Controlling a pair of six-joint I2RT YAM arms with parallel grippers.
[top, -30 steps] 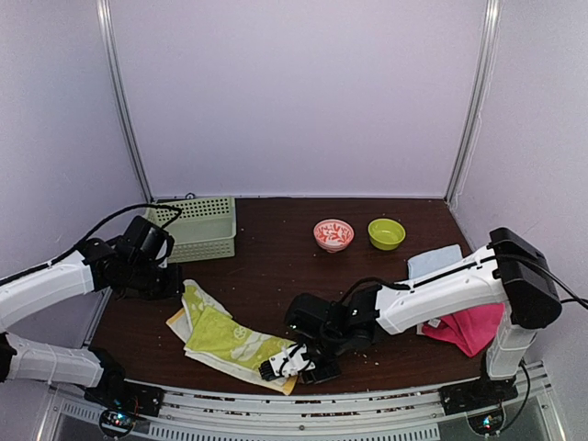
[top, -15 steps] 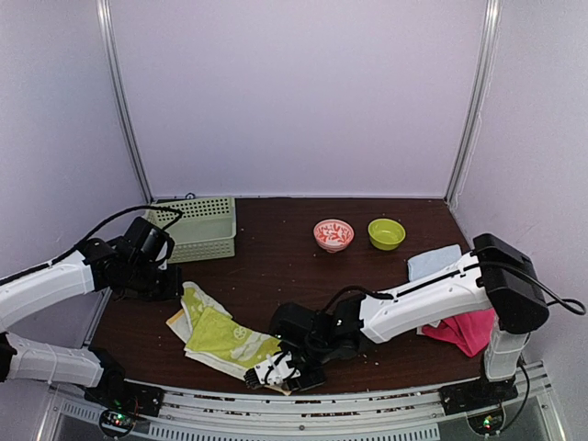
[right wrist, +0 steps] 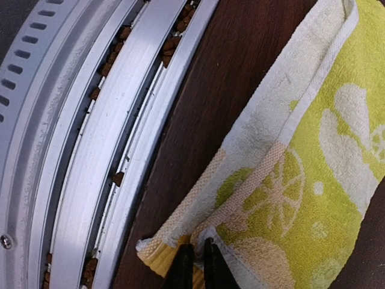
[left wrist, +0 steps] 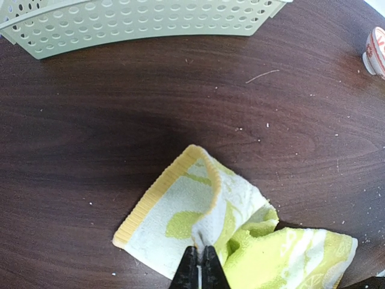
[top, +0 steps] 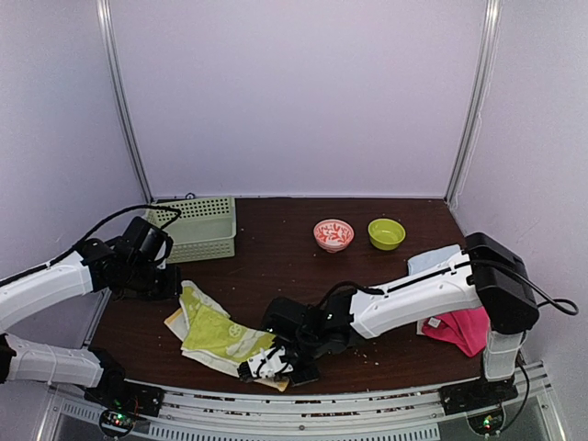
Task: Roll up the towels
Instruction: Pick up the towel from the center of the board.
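Right at the near edge of the desk [top: 276,266], just beside the ribbed aluminium rail [right wrist: 114,120], the right claw [right wrist: 197,268] is drawn narrow on the nearest corner of the yellow towel [top: 216,335], pinching its woven cream hem. The corner grip looks meant to tug the cloth straight or to start the first turn of a roll. The towel is limp looped terry printed with lime citrus slices. It lies rumpled and doubled over itself on the dark, crumb-flecked wood grain, with nothing rolled yet. Over its far end hangs the left claw [left wrist: 199,268], its tips pressed together on a raised pinch of the cloth, above a flap edged in ribbed yellow. It holds the cloth up there, and seems placed to steady that end. To the right, partly under the reaching arm, a bright pink towel [top: 459,329] sits in a soft heap awaiting its turn, with a light blue towel [top: 432,260] lying flatter beyond it. At the back stand a perforated pale green plastic basket [top: 197,228] on the left, and well apart from it a glossy red-patterned bowl [top: 333,234] next to a plain green bowl [top: 386,232]
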